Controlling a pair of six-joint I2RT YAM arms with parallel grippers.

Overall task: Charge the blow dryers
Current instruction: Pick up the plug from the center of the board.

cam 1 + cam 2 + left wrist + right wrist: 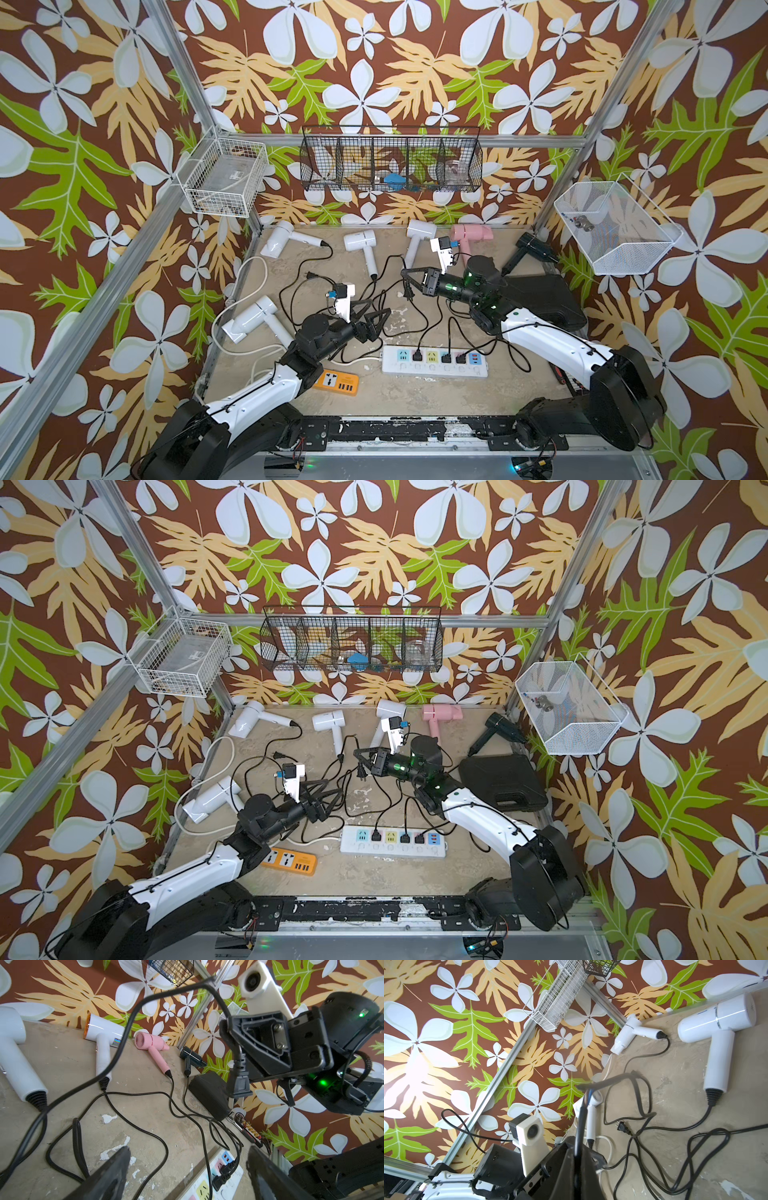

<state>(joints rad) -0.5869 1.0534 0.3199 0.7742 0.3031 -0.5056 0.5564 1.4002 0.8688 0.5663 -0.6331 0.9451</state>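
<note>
Up close, blurred black cord (581, 1118) in the closed right gripper (577, 1147)

The left arm (257, 390) and the right arm (552, 349) are wearing white shells with round black joints. Thin black cables (540, 326) are running along them. Little green lights (451, 286) are glowing on the right one.

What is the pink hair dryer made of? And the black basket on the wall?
Pink dryer: probably plastic, smooth and fairly matte. In the left wrist view its round rear grille looks moulded in one piece with the body.
Black basket: likely thin metal wire with a black coating. You can see the wallpaper through its fine mesh.
</note>
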